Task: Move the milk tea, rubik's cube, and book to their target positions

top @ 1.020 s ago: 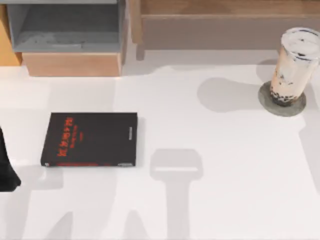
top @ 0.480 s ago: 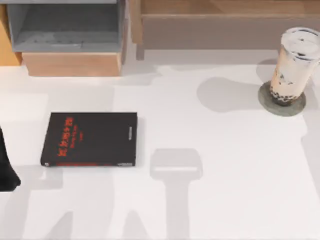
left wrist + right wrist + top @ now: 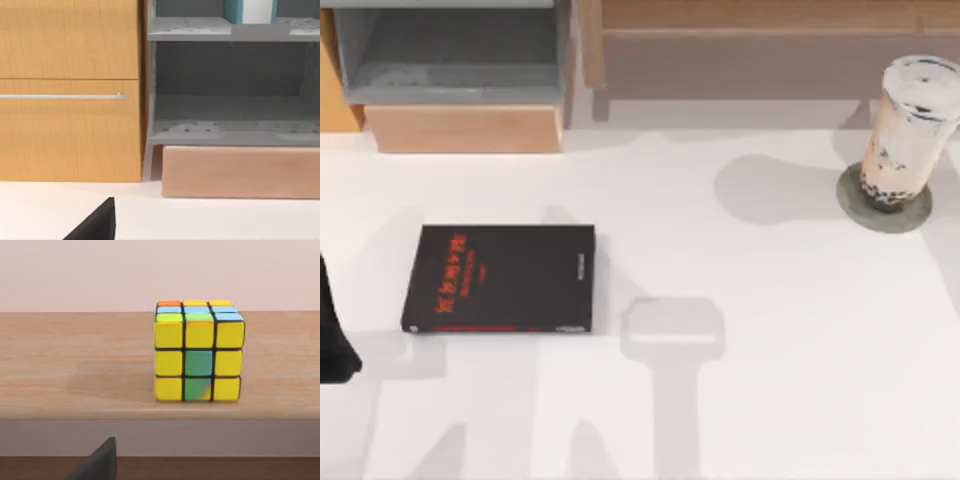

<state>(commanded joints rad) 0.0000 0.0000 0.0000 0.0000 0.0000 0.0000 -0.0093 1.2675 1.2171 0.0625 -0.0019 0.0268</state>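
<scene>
The milk tea (image 3: 908, 125) stands upright on a flat grey disc (image 3: 883, 205) at the table's far right. The teal book (image 3: 250, 11) with white page edges stands on the upper grey shelf (image 3: 190, 29) of the cabinet, in front of my left wrist. The rubik's cube (image 3: 198, 352), mostly yellow on its near face, sits on a wooden shelf board (image 3: 75, 365) in front of my right wrist. A dark part of my left gripper (image 3: 97, 225) pokes into the left wrist view, and a dark part of my right gripper (image 3: 100, 462) into the right wrist view. Neither touches anything.
A black book with red lettering (image 3: 500, 278) lies flat on the white table at left of centre. A grey shelf unit with a wooden base (image 3: 460, 128) stands at the back left, a wooden rack (image 3: 760, 40) at the back right. My left arm (image 3: 332, 335) sits at the left edge.
The shadows on the table have shifted a little, mostly at the right side. The milk tea and the black book have not moved.
</scene>
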